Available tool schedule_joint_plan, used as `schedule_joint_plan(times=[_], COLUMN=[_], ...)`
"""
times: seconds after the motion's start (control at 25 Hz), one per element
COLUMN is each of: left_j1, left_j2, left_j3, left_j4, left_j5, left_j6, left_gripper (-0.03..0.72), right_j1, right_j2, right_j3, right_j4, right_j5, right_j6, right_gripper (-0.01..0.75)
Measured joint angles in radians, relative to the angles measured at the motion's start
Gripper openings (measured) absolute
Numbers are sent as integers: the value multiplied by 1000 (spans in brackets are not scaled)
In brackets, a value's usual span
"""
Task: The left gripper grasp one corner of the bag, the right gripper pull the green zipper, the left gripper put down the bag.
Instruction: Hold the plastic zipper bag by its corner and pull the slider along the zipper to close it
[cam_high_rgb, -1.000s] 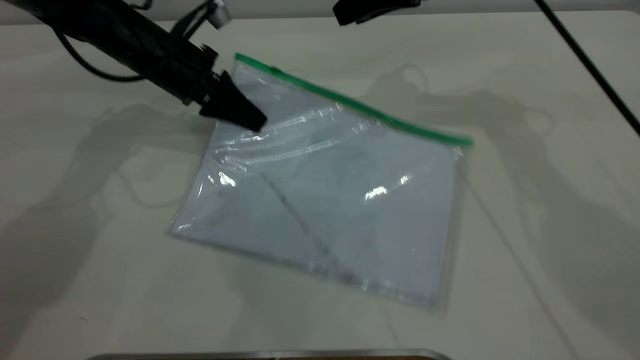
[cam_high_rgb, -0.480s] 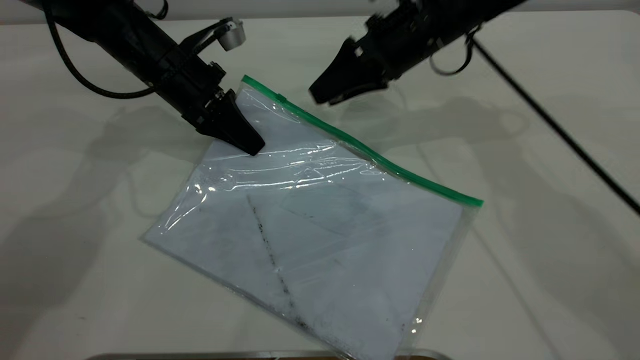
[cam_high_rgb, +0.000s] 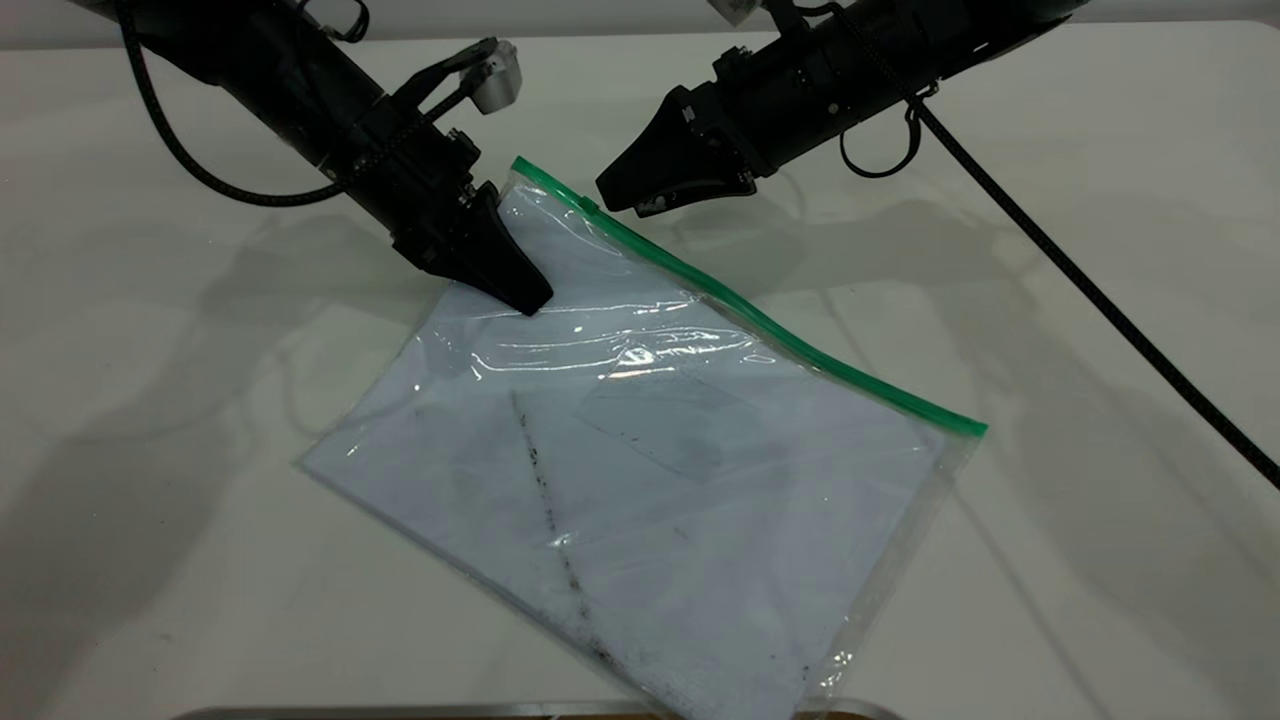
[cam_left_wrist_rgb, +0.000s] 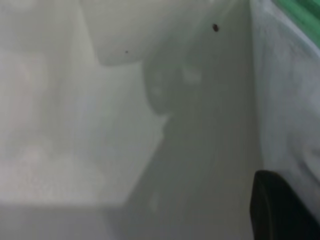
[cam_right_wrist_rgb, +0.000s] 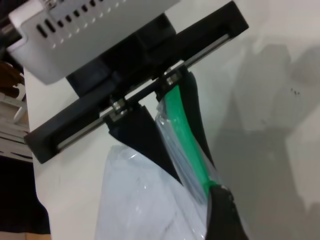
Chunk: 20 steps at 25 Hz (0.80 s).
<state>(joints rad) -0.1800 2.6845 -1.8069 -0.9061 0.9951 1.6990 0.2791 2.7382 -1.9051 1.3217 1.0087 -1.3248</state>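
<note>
A white table (cam_high_rgb: 1100, 620) fills the exterior view, its matte top crossed by soft grey shadows. A thin metallic strip (cam_high_rgb: 500, 711) runs along the near edge. At the far side, a pale grey band of wall (cam_high_rgb: 600, 15) meets the table. A small dark speck (cam_left_wrist_rgb: 215, 27) marks the tabletop in the left wrist view.
</note>
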Motion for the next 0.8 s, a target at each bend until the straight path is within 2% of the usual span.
schedule_joint_plan(times=[0.2, 0.48, 0.64, 0.8], left_j1=[-4, -5, -5, -5], left_j2=[0, 0, 0, -2], left_j3=[0, 0, 0, 0], left_j4=[0, -22, -38, -45], left_j5=[-4, -5, -7, -8], left_j6=[0, -11, -12, -3], left_gripper=[58, 59, 60, 61], right_j1=[0, 0, 0, 0], right_j2=[6, 6, 6, 6], right_j3=[-2, -2, -2, -2], right_j4=[4, -6, -5, -5], right_j5=[-1, 2, -6, -20], right_j6=[-2, 0, 1, 2], right_gripper=[485, 394, 388, 414])
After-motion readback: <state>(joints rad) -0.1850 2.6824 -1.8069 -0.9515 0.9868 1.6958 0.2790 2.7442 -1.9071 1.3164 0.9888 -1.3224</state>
